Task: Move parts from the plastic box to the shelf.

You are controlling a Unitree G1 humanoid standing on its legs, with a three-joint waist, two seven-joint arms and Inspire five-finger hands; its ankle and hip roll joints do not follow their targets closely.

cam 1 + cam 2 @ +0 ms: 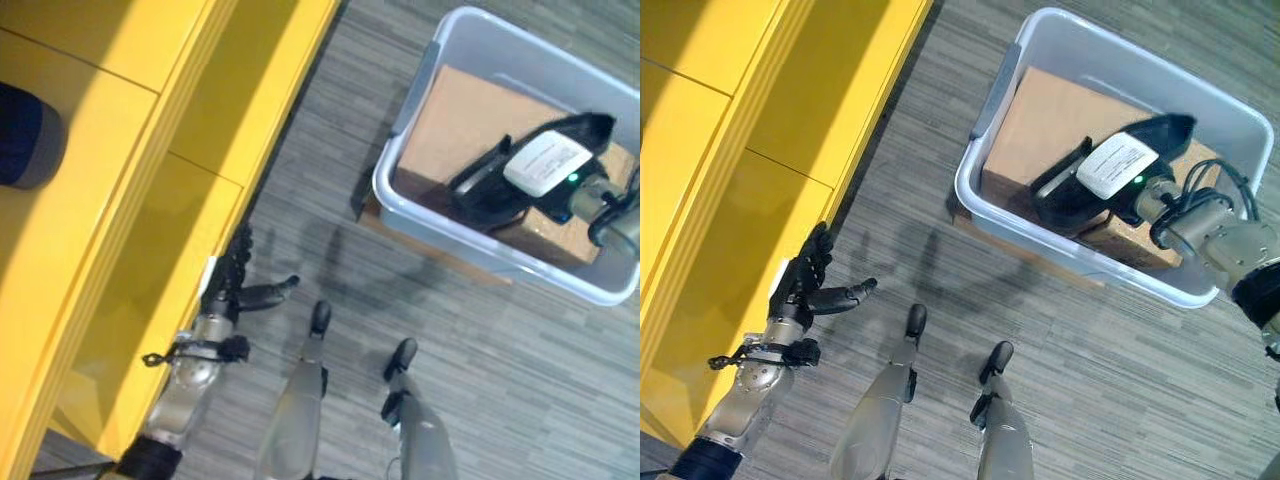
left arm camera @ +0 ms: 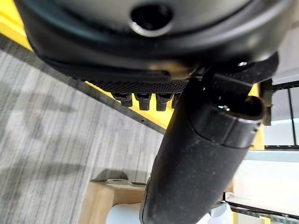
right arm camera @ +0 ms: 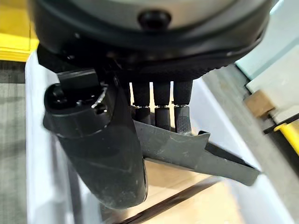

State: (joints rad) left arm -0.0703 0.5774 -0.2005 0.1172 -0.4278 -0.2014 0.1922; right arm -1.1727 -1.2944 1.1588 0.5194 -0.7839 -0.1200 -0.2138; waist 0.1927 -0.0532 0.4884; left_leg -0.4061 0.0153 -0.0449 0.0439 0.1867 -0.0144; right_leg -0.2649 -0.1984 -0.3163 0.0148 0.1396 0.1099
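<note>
Grey striped carpet (image 1: 1090,380) is seen under everything. On it stands the plastic box (image 1: 1008,70), pale blue, with a brown cardboard block (image 1: 1060,110) inside. A dark flat part (image 3: 196,154) lies over this cardboard, and the right robot hand (image 1: 1080,195) is reached into the box; its fingers (image 3: 161,109) are curled over the part, with the thumb on the other side, so the part is judged to be gripped. The yellow shelf (image 1: 730,160) is well apart, at the left side. Beside its edge the left robot hand (image 1: 812,280) is held with straight, spread fingers, holding nothing. The gripped part is not on the shelf, so the carrying is not yet done.
</note>
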